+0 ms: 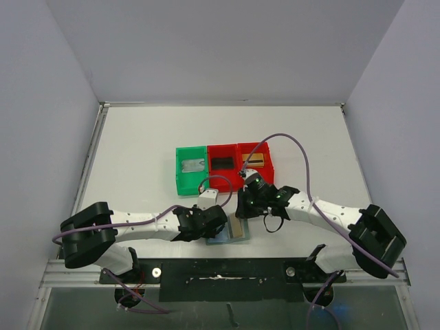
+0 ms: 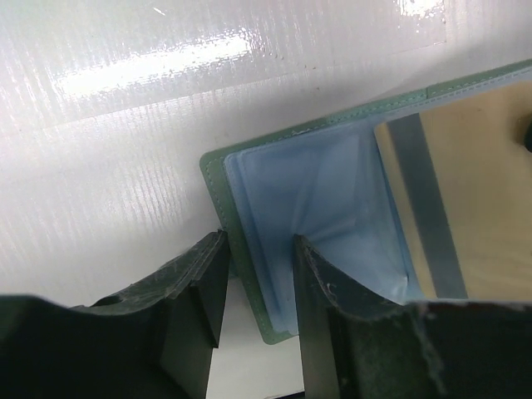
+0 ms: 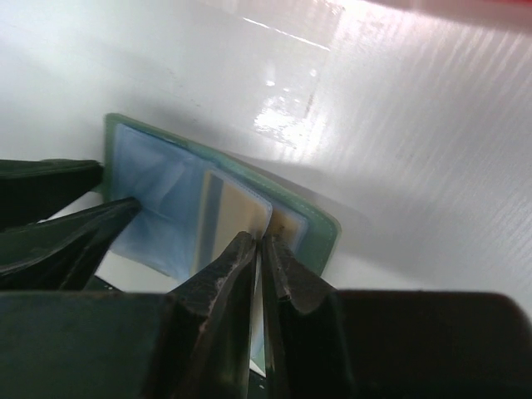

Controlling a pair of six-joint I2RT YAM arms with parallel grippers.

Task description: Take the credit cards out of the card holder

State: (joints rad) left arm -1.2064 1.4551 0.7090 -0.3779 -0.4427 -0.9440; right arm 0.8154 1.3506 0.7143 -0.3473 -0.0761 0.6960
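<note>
While right gripper (image 3: 259, 245) pinches card (image 3: 235, 212), arms (image 1: 141, 224) inward

The top view looks steeply down from above and behind the arm bases, taking in the whole worktop (image 1: 137, 137). The wrist views peer past the left claw (image 2: 258, 241) and the right claw (image 3: 259, 241), very close to the card holder (image 1: 218, 239) by the near edge. All three views share the holder.
</note>
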